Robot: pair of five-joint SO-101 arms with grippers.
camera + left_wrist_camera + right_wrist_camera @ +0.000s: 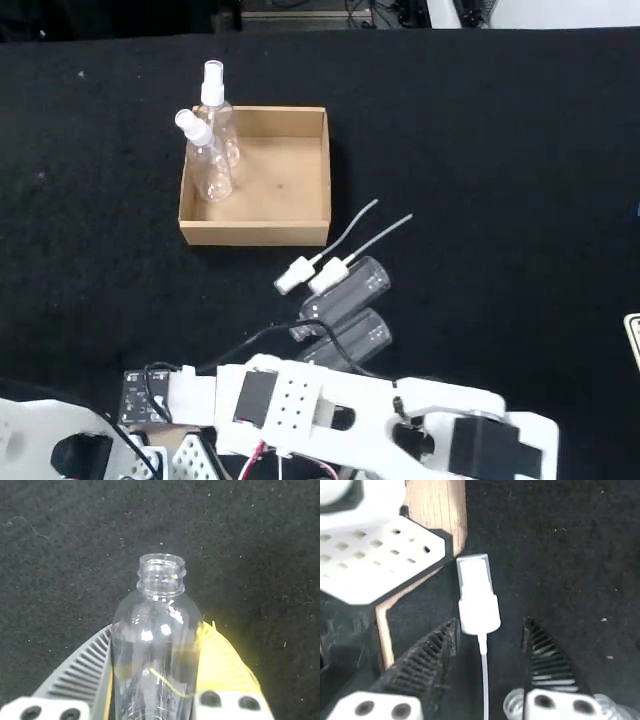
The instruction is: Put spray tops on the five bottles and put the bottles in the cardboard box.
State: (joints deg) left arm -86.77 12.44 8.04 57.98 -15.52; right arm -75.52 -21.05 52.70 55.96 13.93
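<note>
Bottles with spray tops [211,160], 2 of them, stand in the cardboard box [290,225] at its far left corner. On the counter [500,150] near the box we see 2 loose spray tops [296,277] and 2 uncapped bottles [352,288] lying down. Our left jaws are clamped on an open-necked bottle [155,645]; our right jaws stand open on either side of a spray top [478,600].

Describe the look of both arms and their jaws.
The left gripper has ribbed, tapering jaws, one grey and one yellow, on white bases with round holes. The right gripper has two black ribbed jaws on similar white bases. From above, the arm bodies are white with black motors, a hole-patterned plate, a black cable and red wires.
</note>
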